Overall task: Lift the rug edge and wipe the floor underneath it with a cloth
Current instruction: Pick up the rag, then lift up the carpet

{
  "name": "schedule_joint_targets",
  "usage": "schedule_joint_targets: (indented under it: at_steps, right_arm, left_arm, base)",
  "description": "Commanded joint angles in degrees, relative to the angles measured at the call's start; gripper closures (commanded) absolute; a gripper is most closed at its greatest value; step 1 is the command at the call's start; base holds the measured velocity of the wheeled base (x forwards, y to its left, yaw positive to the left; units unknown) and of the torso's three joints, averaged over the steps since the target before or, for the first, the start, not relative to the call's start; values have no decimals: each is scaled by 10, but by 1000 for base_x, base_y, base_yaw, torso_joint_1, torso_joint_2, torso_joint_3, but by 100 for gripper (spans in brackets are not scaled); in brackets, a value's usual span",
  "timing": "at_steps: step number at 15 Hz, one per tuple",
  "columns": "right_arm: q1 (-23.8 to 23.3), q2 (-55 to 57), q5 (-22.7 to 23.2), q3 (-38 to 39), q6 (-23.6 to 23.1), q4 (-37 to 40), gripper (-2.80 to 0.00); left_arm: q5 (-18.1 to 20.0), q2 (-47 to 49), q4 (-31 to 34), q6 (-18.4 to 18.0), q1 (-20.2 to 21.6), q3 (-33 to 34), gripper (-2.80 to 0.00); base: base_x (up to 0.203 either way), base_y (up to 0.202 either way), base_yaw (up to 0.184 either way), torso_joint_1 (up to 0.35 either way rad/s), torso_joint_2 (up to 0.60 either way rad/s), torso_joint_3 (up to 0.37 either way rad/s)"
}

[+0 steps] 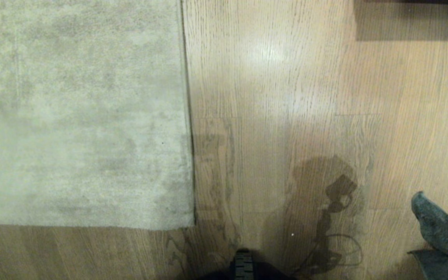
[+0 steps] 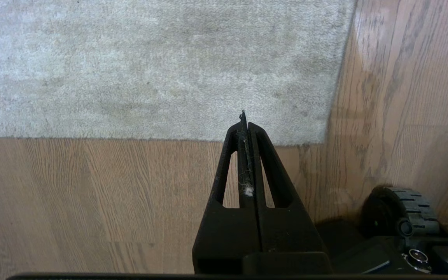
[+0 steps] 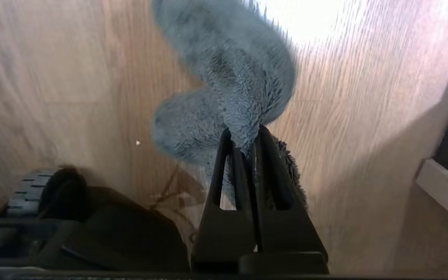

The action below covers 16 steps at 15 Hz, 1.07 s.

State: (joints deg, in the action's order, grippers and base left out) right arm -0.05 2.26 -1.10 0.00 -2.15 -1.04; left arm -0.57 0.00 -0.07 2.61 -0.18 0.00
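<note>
Wood-grain planks of the floor [image 1: 286, 97] are filling most of the head view, with the pale mottled rug [image 1: 76, 109] lying flat on the left. We are noting the rug edge [image 1: 187, 116] running straight away from the robot and ending in a square corner close to its base. We are seeing the left gripper [image 2: 244, 116] with its jaws pressed together on nothing, hanging above the near border just beside that corner, so the left arm is the nearer one for lifting. Moving right, we are seeing the base wheel [image 1: 243, 264] at the bottom centre. At the far right, we are finding the right gripper [image 3: 243, 134] clamped on the grey-teal cloth [image 3: 228, 77], which is dangling over bare planks well apart from the rug.
</note>
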Motion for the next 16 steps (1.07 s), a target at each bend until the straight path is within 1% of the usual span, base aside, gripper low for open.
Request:
schedule_joint_targets:
  at_steps: [1, 3, 9, 16]
  right_arm:
    - [1, -23, 0, 0, 0, 1, 0]
    - [1, -23, 0, 0, 1, 2, 0]
    - [1, -23, 0, 0, 26, 2, 0]
    - [1, -23, 0, 0, 26, 2, 0]
  left_arm:
    - [0, 1, 0, 0, 0, 0, 0]
    - [0, 1, 0, 0, 0, 0, 0]
    - [0, 1, 0, 0, 0, 0, 0]
    - [0, 1, 0, 0, 0, 0, 0]
  base:
    - [0, 0, 0, 0, 0, 0]
    - [0, 0, 0, 0, 0, 0]
    - [0, 0, 0, 0, 0, 0]
    - [0, 0, 0, 0, 0, 0]
